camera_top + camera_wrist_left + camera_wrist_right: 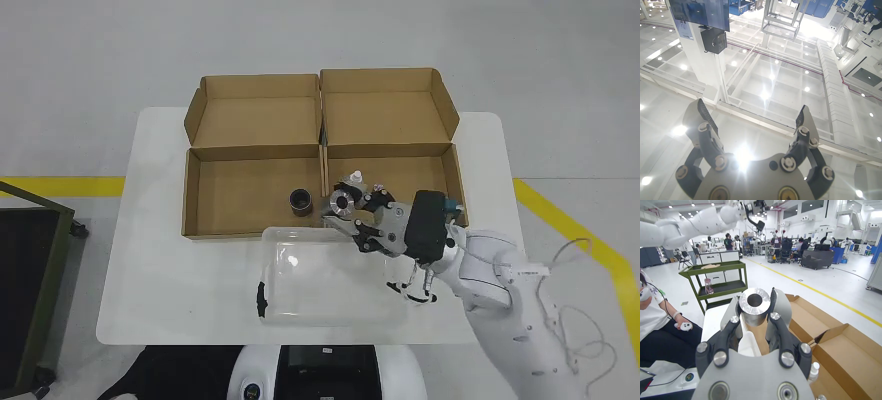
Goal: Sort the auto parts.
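Closed on a metal bushing point(754, 315) with the right gripper point(755, 303), both fingers pressed on its round wall, bore end turned up and a little toward the wrist. Held in the air, not resting on anything. From the top view, placed just above the near corner of the cardboard box point(415, 172) with the small white bottle point(355, 178), close beside the wall shared with the second cardboard box point(235, 195), and just beyond the far rim of the clear plastic bin point(265, 270). Already lying in that second box, near the same shared wall: a dark ring part point(300, 201).

Probably the placing step now. Turns on one relation: nearly straight below the jaws, the bottle box; toward the ring, only a short way across the shared wall. Hard to judge from here the proper box for the bushing; by shape closer to the ring, as a guess. Axis roughly upright, so likely to stand on its flat end if let go low.

Left gripper point(752, 106) pointed at the ceiling, spread wide, nothing between the fingers. Well apart from the parts, so right arm clearly the nearer.

Hidden: lower end of the bushing behind the fingers, and the box floor under it, covered by the gripper in the top view. Bottle partly cut off in the right wrist view.
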`<state>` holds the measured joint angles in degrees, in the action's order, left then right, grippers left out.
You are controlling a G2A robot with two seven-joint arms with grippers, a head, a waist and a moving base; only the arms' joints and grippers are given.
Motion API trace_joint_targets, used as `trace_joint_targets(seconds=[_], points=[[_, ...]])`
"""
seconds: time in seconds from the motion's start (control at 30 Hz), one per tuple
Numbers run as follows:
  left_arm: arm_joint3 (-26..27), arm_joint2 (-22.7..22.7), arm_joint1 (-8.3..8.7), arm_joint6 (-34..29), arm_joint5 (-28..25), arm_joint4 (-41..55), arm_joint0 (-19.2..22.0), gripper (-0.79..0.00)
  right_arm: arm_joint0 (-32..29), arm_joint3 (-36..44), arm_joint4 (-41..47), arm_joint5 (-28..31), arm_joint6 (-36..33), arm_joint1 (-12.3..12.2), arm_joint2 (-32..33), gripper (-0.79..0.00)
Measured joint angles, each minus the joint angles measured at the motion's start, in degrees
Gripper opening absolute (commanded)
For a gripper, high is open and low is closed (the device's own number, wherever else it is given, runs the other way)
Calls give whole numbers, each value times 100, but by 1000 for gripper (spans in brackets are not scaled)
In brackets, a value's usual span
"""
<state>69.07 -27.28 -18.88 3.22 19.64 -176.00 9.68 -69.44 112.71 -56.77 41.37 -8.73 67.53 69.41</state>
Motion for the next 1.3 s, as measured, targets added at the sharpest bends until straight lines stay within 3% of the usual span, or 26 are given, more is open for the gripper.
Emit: trace_joint_targets(seconds=[0.43,0.6,1.13,1.3], points=[[0,0,0,0,0,0,0,0,573,-587,-1606,-889,-315,193,-1273,-785],[0,0,0,0,0,0,0,0,812,-922,-1685,-1078,-384,268,-1525,-785],[0,0,0,0,0,0,0,0,809,-950,-1684,-1122,-389,276,-1548,-785],[0,0,0,0,0,0,0,0,1258,-1341,-1565,-1208,-530,423,-1947,-785]])
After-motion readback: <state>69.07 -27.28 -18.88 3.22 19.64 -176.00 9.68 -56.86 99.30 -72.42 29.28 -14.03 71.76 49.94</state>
